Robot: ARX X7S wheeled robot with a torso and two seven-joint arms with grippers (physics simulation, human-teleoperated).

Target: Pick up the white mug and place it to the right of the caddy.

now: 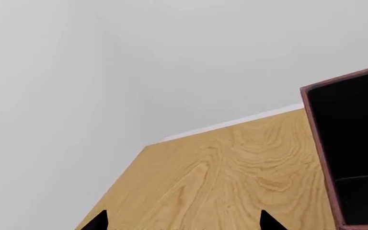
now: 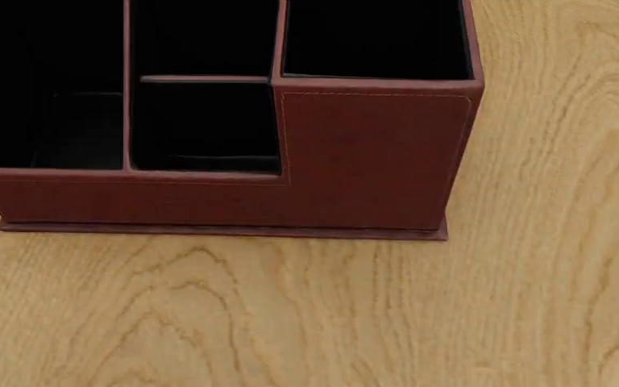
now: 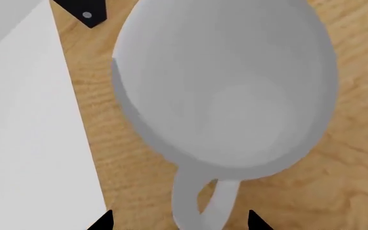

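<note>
White mug (image 3: 225, 91), glossy, loop handle, empty inside

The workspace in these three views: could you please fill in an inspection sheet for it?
Surface: light wooden table.
Job's things: caddy upright, compartments look empty; white mug upright, empty, seen only by the right wrist camera.
Clutter: nothing seen.
Grippers: left gripper open over bare wood beside the caddy; right gripper open, tips either side of the mug's handle.
Cables: nothing seen.
Surroundings: plain white wall.
</note>
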